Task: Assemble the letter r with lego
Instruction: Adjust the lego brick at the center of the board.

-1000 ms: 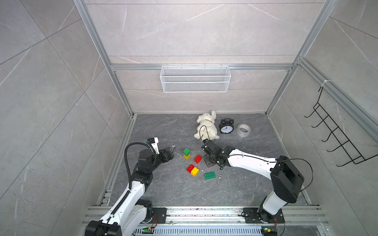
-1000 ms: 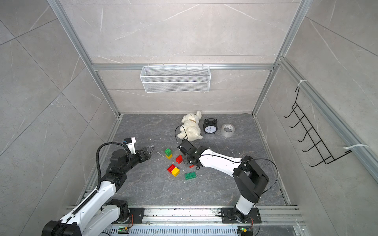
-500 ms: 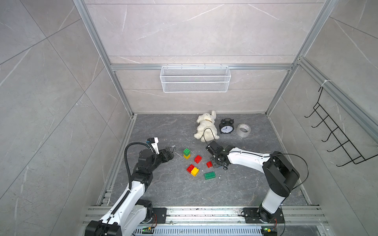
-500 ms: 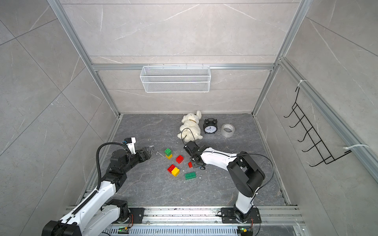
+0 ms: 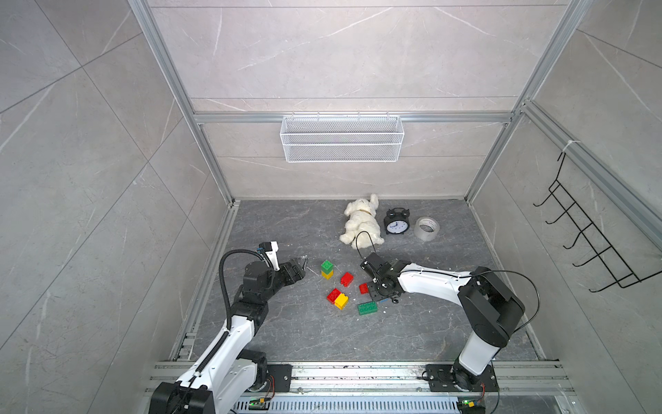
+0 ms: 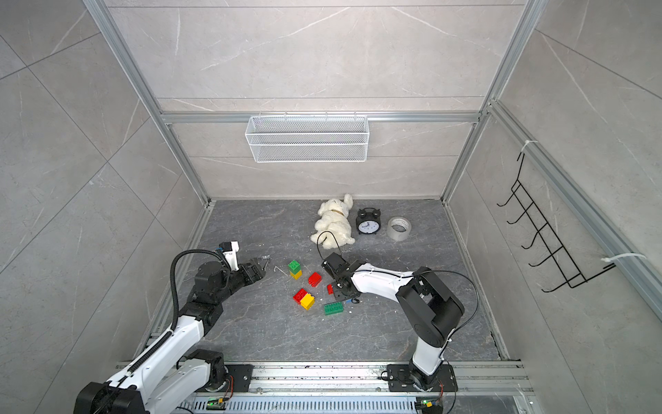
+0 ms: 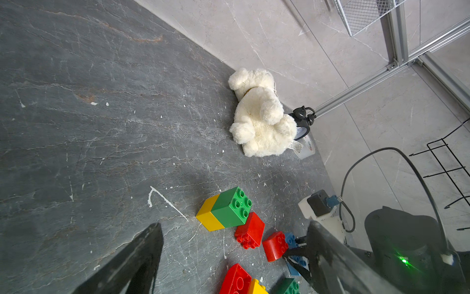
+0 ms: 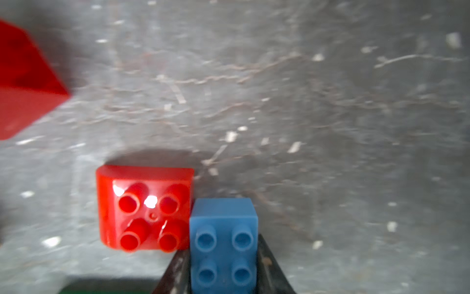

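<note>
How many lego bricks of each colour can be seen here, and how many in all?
Red bricks: 3
Yellow bricks: 2
Green bricks: 2
Blue brick: 1
Total: 8

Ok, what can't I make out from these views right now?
- blue brick: top views, mostly hidden under the right claw; right wrist view, partly cut off by the frame edge.
- blue brick against small red brick: right wrist view, blurred; contact unclear.
- red-and-yellow pair: top views, too small to tell whether joined; left wrist view, cut off by the edge.
</note>
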{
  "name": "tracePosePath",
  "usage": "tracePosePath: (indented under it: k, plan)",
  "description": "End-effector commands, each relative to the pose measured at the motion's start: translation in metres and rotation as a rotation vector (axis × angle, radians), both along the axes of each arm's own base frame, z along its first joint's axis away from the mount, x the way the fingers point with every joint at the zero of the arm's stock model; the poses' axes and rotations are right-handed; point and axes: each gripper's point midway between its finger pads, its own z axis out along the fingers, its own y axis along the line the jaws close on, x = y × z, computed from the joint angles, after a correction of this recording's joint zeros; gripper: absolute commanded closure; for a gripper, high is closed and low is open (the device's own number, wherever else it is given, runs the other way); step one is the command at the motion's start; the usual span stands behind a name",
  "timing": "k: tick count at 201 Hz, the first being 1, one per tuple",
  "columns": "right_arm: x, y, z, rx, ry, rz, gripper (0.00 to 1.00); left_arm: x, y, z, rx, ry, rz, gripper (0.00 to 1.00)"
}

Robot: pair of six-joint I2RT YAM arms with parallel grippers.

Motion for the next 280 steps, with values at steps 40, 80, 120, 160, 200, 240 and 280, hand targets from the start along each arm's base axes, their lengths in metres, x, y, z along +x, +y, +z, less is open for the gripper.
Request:
tracePosePath:
  k: [40, 80, 120, 160, 200, 240, 280]
  plan:
    - [-0.031, 0.017, -0.003, 0.028, 0.080, 0.024, 0.87, -0.002, 0.004, 0.008, -0.008, -0.012, 0.023, 0.11]
    - [-0.025, 0.007, 0.019, -0.015, 0.024, 0.041, 0.87, 0.001, 0.004, 0.008, 0.002, -0.008, 0.022, 0.11]
    - [-0.012, 0.011, 0.033, -0.036, -0.031, 0.095, 0.87, 0.005, -0.001, 0.004, -0.016, 0.016, 0.000, 0.12]
    - [0.010, 0.019, 0.043, -0.024, -0.064, 0.158, 0.87, 0.006, -0.001, -0.004, -0.035, 0.031, 0.008, 0.13]
    - [0.029, 0.046, 0.053, 0.054, -0.102, 0.220, 0.87, 0.006, -0.004, -0.003, -0.046, 0.037, -0.001, 0.14]
    - [0.055, 0.063, 0.062, 0.106, -0.169, 0.212, 0.87, 0.006, -0.002, -0.004, -0.046, 0.032, 0.010, 0.14]
    - [0.071, 0.068, 0.057, 0.118, -0.222, 0.184, 0.86, 0.004, 0.000, -0.001, -0.041, 0.029, 0.013, 0.15]
